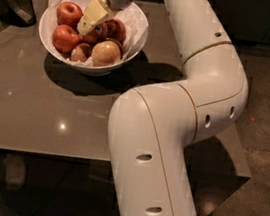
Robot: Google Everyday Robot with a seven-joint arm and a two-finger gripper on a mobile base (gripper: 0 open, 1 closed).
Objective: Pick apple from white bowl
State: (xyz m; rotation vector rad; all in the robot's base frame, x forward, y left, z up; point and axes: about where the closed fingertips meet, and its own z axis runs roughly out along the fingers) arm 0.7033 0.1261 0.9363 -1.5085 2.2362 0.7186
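The white bowl (135, 39), lined with white paper, stands at the far left of the table and holds several apples. A deep-red apple (115, 29) lies in the middle right of the bowl; I see no sticker on it. A yellowish-pink apple (106, 53) lies at the front. Two red apples (68, 13) lie on the left. My gripper (89, 22) reaches down into the middle of the bowl, against the dark red apples beside the deep-red one. It hides what lies under it.
A small black mesh cup (20, 5) stands at the table's far left edge. The grey table (48, 112) extends toward me in front of the bowl. My white arm (171, 135) crosses the table's right side.
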